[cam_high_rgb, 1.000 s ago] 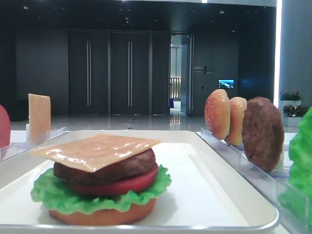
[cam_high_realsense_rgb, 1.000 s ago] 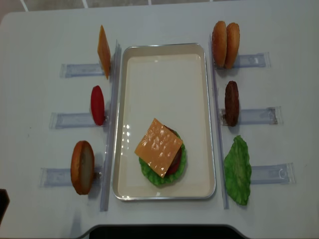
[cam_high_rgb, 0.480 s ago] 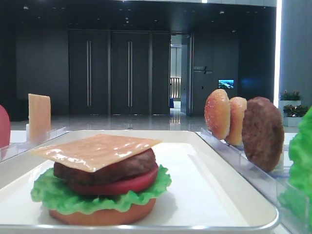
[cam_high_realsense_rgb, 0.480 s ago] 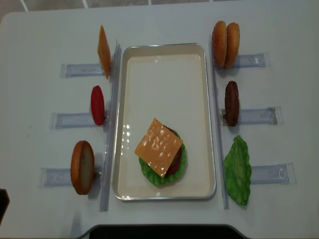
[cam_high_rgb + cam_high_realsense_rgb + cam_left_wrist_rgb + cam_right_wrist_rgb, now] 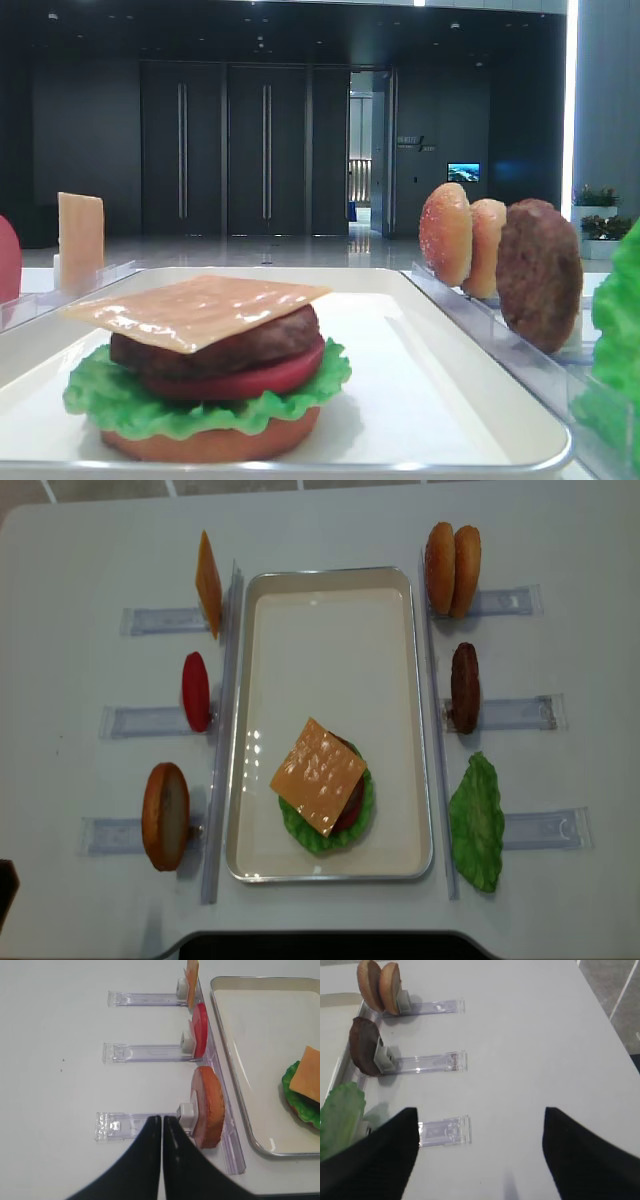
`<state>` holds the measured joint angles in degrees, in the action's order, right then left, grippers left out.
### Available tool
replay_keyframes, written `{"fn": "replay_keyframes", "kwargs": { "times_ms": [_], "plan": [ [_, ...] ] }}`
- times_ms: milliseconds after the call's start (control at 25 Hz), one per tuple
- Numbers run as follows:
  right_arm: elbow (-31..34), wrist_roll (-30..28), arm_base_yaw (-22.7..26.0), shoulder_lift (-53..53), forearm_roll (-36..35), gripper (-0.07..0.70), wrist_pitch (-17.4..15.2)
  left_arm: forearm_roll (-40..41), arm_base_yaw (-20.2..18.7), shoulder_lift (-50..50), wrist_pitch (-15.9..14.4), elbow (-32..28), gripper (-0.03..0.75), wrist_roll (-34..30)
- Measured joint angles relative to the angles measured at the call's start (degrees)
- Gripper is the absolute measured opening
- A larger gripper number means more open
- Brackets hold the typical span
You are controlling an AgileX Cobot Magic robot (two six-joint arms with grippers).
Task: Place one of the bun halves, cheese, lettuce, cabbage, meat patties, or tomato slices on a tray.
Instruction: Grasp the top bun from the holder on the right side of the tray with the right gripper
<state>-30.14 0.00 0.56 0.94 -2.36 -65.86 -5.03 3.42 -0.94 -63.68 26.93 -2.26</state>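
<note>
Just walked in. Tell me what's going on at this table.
A two-armed robot is building a toy burger on the white tray. The stack so far: bottom bun, lettuce, tomato, patty, and a cheese slice on top. Nothing is being held. The left claw is shut, hovering by the bun racked at the tray's left. The right claw is open over the table beside the spare lettuce leaf. More buns, a patty, tomato and cheese wait in racks.

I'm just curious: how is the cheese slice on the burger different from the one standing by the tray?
The cheese on the burger lies flat atop the patty, inside the tray, turned cornerwise. The spare cheese stands upright on edge in a clear rack left of the tray, showing only its thin side from above. Both are thin, square and tan-orange.
</note>
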Motion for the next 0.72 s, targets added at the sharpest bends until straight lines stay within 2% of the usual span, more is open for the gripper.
{"fn": "replay_keyframes", "kwargs": {
  "times_ms": [320, 520, 720],
  "plan": [
    [-3.63, -1.3, 0.0, 21.05, -2.41, 0.486, 0.53, 0.0, 0.0, 0.0, 0.0, 0.0, 0.0, 0.0],
    [-9.58, -1.93, 0.0, 35.63, -6.14, 0.486, 0.79, 0.0, 0.0, 0.0, 0.0, 0.0, 0.0, 0.0],
    [-17.05, -2.04, 0.0, 50.51, -6.93, 0.486, 0.79, 0.0, 0.0, 0.0, 0.0, 0.0, 0.0, 0.0]
  ]
}}
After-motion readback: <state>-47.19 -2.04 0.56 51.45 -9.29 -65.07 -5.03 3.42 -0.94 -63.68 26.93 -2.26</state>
